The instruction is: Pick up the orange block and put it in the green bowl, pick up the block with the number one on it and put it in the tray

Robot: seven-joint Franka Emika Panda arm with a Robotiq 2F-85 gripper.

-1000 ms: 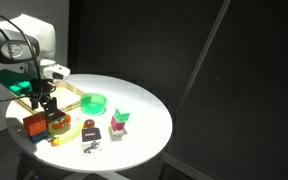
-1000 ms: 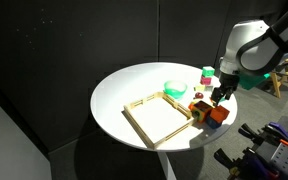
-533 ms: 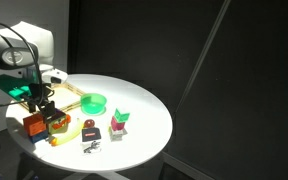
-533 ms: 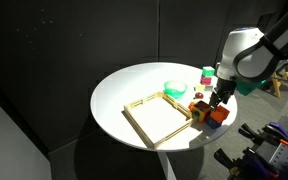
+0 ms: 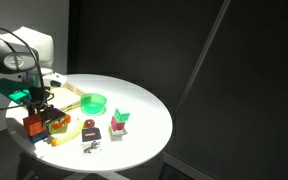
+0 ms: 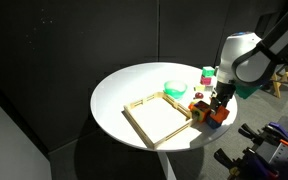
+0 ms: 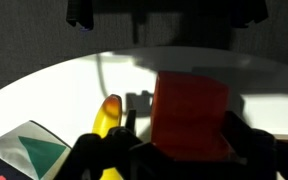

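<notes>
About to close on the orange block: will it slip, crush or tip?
Likely rigid: the orange block shows flat faces and straight edges, so crushing seems unlikely. Being boxy, it shouldn't roll. The yellow piece close beside it may get nudged.

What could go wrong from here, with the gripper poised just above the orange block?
1. The orange block sits in a tight cluster; the yellow piece lies right beside it, so a finger of the gripper might land on it or drag it along.
2. The cluster sits near the edge of the table, so a sideways nudge could push a piece off.
</notes>
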